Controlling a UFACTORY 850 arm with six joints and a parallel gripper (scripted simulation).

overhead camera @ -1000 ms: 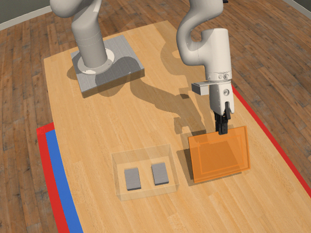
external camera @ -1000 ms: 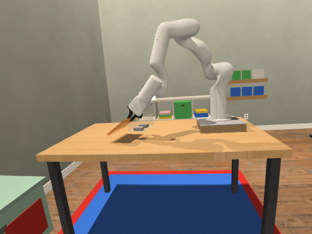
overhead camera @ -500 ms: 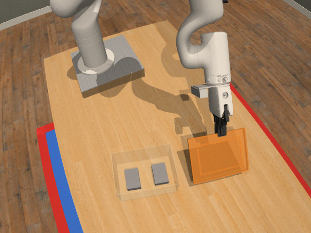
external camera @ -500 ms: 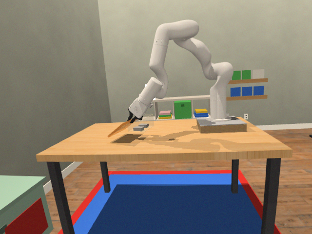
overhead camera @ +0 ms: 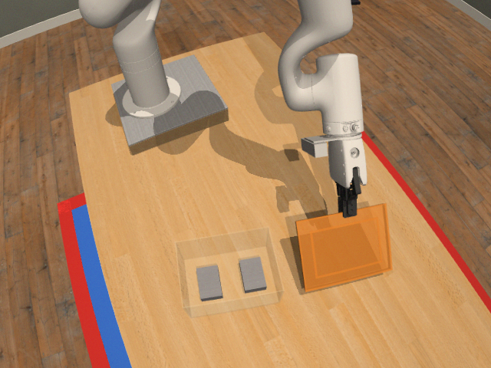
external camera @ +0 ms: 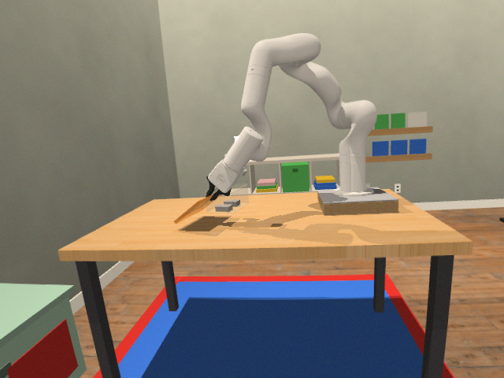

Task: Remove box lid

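The clear open box (overhead camera: 186,253) (external camera: 244,200) stands on the wooden table (overhead camera: 158,198) (external camera: 284,239) with two grey blocks (overhead camera: 209,282) (overhead camera: 252,274) (external camera: 224,208) inside. The orange translucent lid (overhead camera: 344,247) (external camera: 190,210) is off the box, to its right in the top view. My gripper (overhead camera: 349,211) (external camera: 210,196) is shut on the lid's far edge. The lid is tilted, its far edge raised and its near edge down at or close to the table. It does not touch the box.
The arm's grey base plate (overhead camera: 198,99) (external camera: 357,201) stands at the back of the table. A red and blue floor mat (overhead camera: 83,277) (external camera: 276,325) lies under the table. Shelves with coloured boxes (external camera: 294,176) stand by the back wall.
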